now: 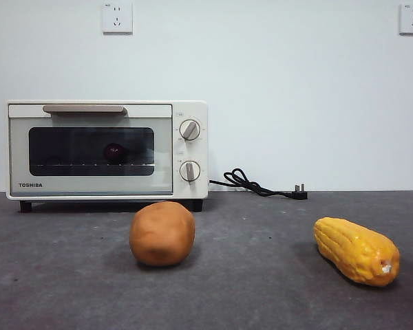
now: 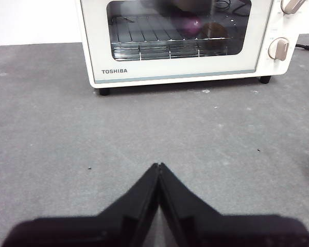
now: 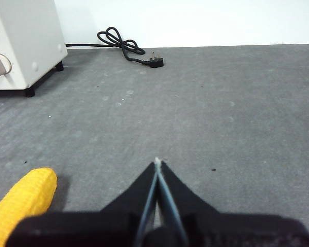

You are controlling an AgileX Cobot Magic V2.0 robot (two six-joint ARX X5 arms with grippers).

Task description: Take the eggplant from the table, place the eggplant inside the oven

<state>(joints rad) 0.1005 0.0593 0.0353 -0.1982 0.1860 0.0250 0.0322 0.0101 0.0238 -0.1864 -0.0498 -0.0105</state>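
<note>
Already the eggplant (image 1: 114,152) sits inside the shut oven (image 1: 107,150), on its wire rack behind the dark glass door.

Both arms hang back over the table (image 1: 261,275): the left gripper (image 2: 159,165) faces the oven front, jaws pressed together and empty; the right gripper (image 3: 157,162) is likewise clenched on nothing, near the corn cob (image 3: 21,198). A brown lump (image 1: 162,233) lies before the oven, and a black power cord (image 1: 258,184) trails beside it.

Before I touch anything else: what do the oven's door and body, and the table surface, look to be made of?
The oven body looks like cream painted metal, smooth with a soft sheen; plastic can't be excluded. Its door window is dark glass: the eggplant and wire rack show through it. The table looks like matte grey, faintly speckled fabric or rubber mat.
</note>
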